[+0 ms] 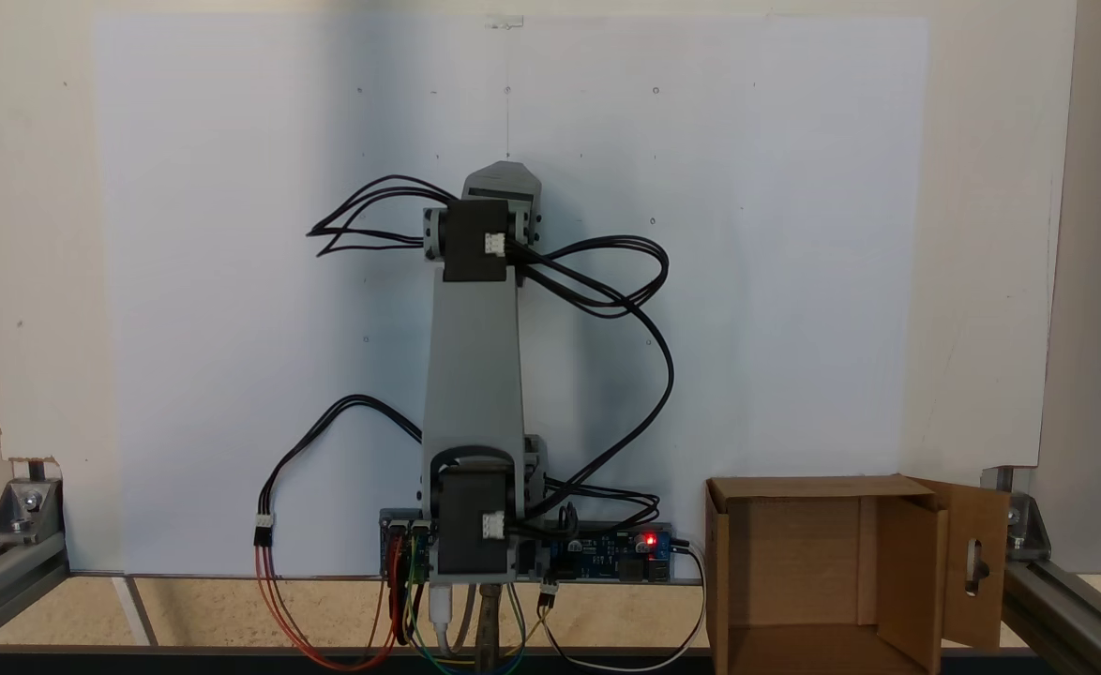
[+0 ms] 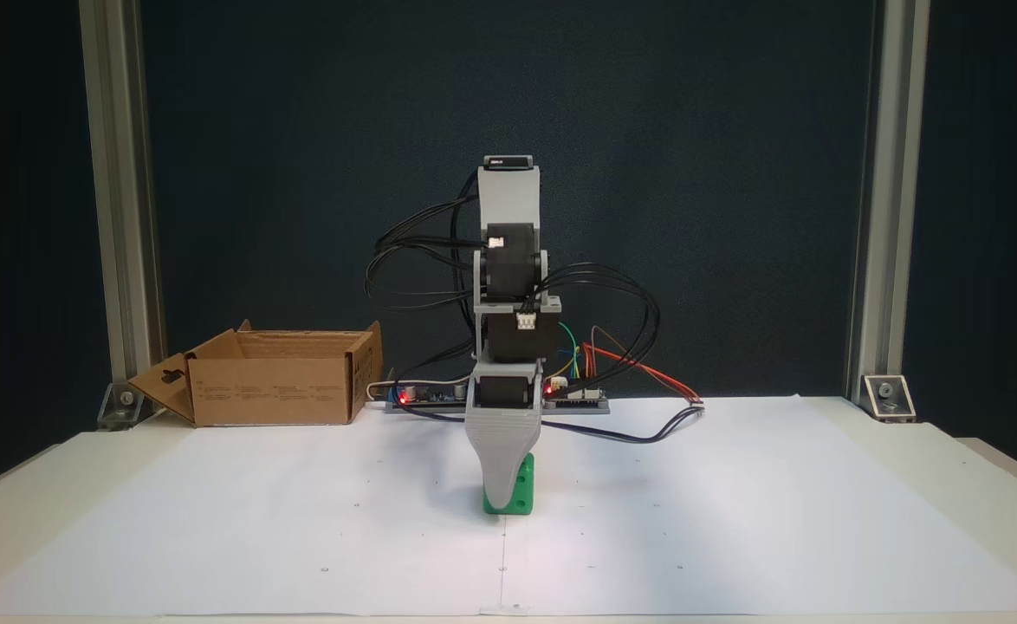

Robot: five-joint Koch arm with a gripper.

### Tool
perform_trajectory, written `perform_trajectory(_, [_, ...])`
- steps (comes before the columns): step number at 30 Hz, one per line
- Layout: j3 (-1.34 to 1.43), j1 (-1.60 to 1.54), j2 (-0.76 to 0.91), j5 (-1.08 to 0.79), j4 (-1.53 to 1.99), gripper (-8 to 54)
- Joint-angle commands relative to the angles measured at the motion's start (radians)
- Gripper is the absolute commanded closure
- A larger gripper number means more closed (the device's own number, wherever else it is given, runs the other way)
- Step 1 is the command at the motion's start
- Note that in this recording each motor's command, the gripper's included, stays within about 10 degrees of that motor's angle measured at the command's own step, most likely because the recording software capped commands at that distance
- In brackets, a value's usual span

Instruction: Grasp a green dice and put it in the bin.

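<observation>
The green dice (image 2: 522, 488) sits on the white paper in front of the arm's base, near the middle of a fixed view. My gripper (image 2: 502, 499) points straight down at it, and the grey front finger (image 2: 500, 459) covers the dice's left part with its tip at table level. The second finger is hidden behind the first, so I cannot tell whether the jaws are open or shut. The bin (image 2: 275, 399) is a brown cardboard box at the back left, flaps open, one flap with a slot. From above, the bin (image 1: 717, 581) lies at the lower right and the arm (image 1: 475, 375) hides the dice.
A controller board (image 2: 578, 397) with red lights and loose black and coloured cables (image 2: 647, 433) lies behind the arm's base. Aluminium frame posts (image 2: 872, 217) stand at both back corners. The white paper sheet (image 2: 734, 520) covers the table to either side of the dice.
</observation>
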Motion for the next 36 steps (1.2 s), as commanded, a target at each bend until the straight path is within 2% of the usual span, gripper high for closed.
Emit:
perform_trajectory(1, [-0.018, 0.012, -0.005, 0.04, -0.028, 2.5])
perform_trajectory(10, [-0.018, 0.02, -0.018, 0.037, -0.043, 4.5])
perform_trajectory(12, [-0.018, 0.018, -0.018, 0.038, -0.041, 8.1])
perform_trajectory(19, [-0.008, 0.012, -0.018, 0.04, -0.041, 32.9])
perform_trajectory(24, [-0.008, 0.012, -0.012, 0.04, -0.037, 33.9])
perform_trajectory(36, [-0.029, -0.008, 0.62, 0.044, 0.201, 33.9])
